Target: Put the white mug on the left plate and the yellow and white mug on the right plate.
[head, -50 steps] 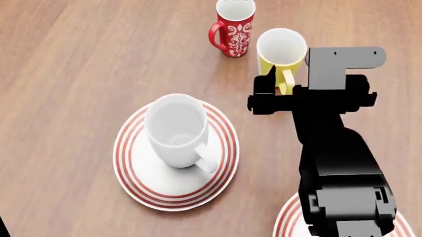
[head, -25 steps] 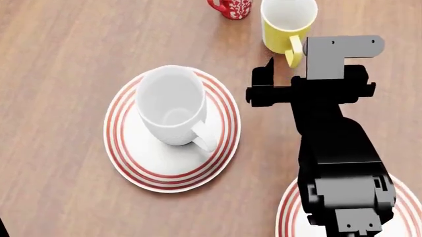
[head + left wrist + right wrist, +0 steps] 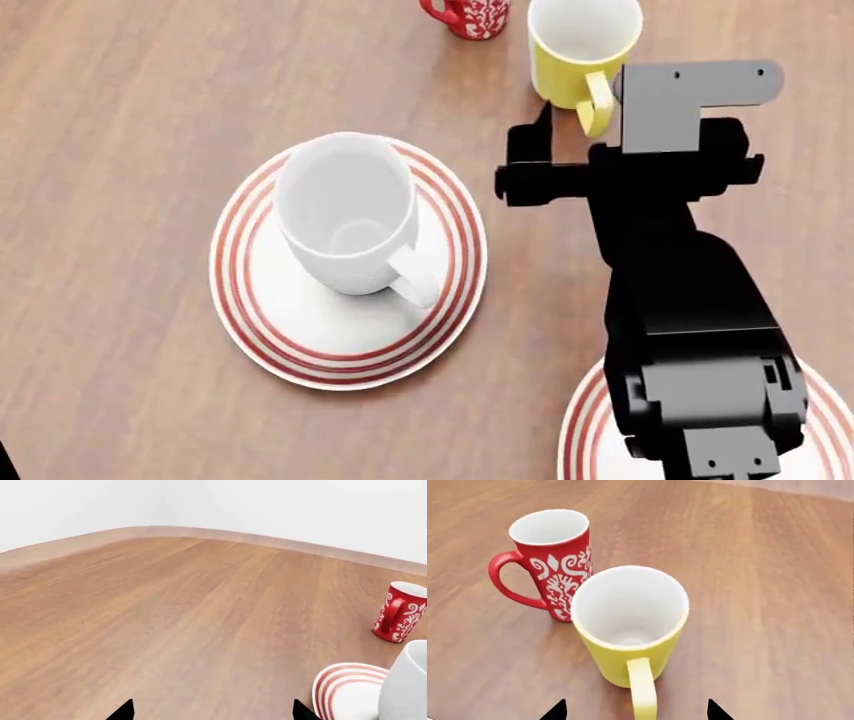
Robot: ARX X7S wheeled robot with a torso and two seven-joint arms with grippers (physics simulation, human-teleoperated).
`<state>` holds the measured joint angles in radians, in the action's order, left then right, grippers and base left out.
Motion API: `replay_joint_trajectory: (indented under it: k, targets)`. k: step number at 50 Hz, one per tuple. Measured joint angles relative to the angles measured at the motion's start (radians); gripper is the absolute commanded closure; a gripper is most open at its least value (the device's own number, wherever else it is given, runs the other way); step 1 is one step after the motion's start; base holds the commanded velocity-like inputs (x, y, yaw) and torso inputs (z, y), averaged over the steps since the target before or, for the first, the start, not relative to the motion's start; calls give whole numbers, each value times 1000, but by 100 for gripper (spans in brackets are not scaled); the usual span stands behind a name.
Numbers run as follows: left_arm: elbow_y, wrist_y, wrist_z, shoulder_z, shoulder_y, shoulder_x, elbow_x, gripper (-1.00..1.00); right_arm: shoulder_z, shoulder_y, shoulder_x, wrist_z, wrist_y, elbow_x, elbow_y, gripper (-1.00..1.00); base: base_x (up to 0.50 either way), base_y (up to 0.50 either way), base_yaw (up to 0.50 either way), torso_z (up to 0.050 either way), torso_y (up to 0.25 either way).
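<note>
Yellow mug (image 3: 629, 625) stood on the wooden bench (image 3: 120, 120), off both plates, beside the red mug (image 3: 554, 560), handle facing the right fingers (image 3: 634, 711), spread and empty. White mug (image 3: 350, 214) already sat on the left plate (image 3: 267, 330). Left fingers (image 3: 210, 711) were released too. Next, judging by this: close on the handle, carry the mug to the right plate (image 3: 581, 440).

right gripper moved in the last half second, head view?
Yes, slightly. The black right gripper has edged toward the small yellow mug with white inside: its grey bracket now nearly touches the mug's handle. Mug and red-ringed white plate unchanged.
</note>
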<state>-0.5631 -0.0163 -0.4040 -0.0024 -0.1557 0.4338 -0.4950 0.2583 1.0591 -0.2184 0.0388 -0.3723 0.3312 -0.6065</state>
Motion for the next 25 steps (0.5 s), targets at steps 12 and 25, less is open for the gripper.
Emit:
replay_joint_trajectory:
  k: [12,25]
  targets:
    - [0,18,7,2,-4,1,6,-100,-2,-14,-12,12,-11,8,73,-100,0,0,0,0,-118]
    - [6,24,13,6,-3,3,5,-100,-6,-23,-20,28,-15,14,114,-100,0,0,0,0,-99]
